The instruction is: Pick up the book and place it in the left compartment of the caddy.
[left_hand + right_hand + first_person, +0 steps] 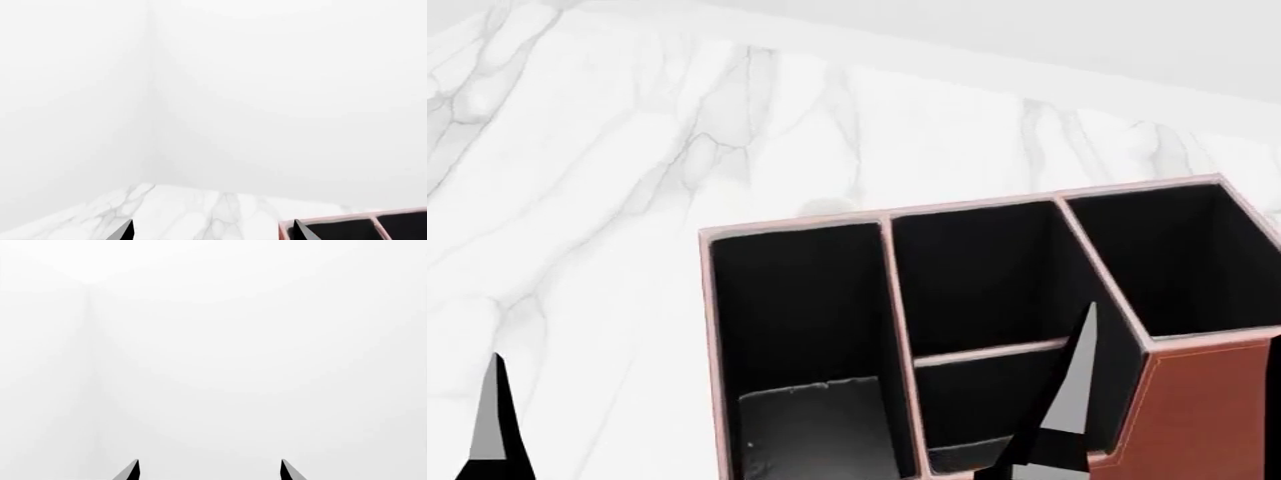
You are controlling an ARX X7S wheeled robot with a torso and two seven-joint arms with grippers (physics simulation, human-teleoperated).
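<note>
So the book (814, 430) is not in view, and the left compartment (794, 300) of the caddy (1201, 410) is empty, just its dark floor showing with a tiny white dot near its lower corner. No title, brand or any readable writing on the caddy that I can make out.

In my head view two black pointed fingers show. One (494, 430) is off to the left over the marble table (601, 200), well apart from the caddy. The other (1068, 400) is in front of the caddy's middle sections, right of the left compartment. I can't tell which tool either belongs to.

Left tool (213, 232) has its tips spread wide, nothing between them, caddy corner just beside one tip. Right tool (210, 471) is wide too, empty, facing blank white wall.
</note>
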